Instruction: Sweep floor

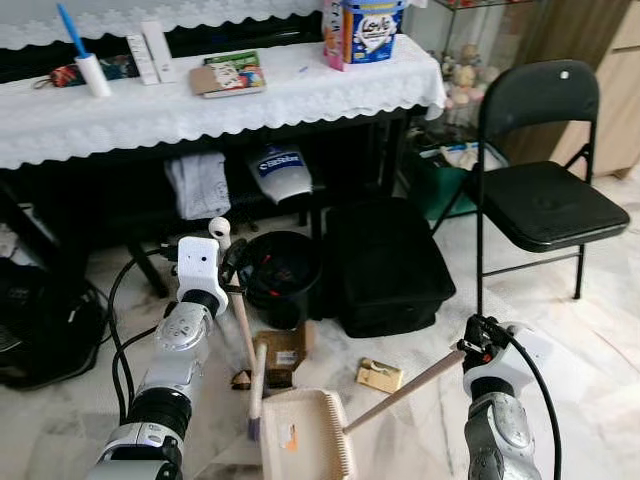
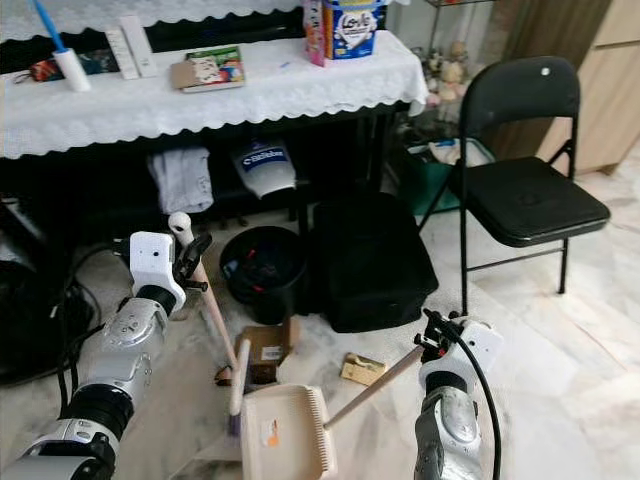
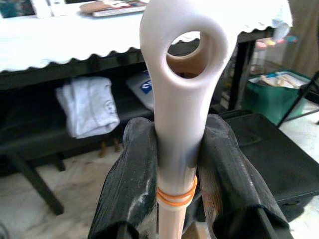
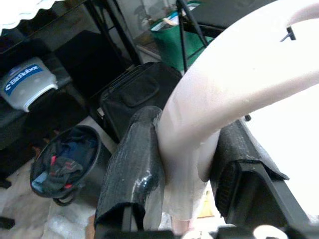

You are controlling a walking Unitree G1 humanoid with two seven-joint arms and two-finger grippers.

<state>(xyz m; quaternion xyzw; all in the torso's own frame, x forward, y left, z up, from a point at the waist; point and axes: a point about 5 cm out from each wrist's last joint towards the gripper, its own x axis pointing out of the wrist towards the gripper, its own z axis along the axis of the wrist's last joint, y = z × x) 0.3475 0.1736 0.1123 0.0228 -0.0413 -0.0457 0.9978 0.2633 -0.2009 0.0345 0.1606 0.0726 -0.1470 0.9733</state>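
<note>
My left gripper (image 1: 232, 268) is shut on the upper part of a broom handle (image 3: 175, 124), just below its white looped end. The stick runs down to the brush head (image 1: 255, 392), which rests on the marble floor at the left edge of a beige dustpan (image 1: 300, 435). My right gripper (image 1: 472, 342) is shut on the end of the dustpan's long handle (image 1: 405, 390), and the pan lies flat on the floor between my arms. A flattened brown carton (image 1: 282, 352) and a small tan box (image 1: 380, 375) lie just beyond the pan.
A black waste bin (image 1: 280, 270) and a black case (image 1: 385, 265) stand under a table with a white lace cloth (image 1: 200, 110). A black folding chair (image 1: 550, 200) is at the right. Black cables (image 1: 118, 335) hang from my left arm.
</note>
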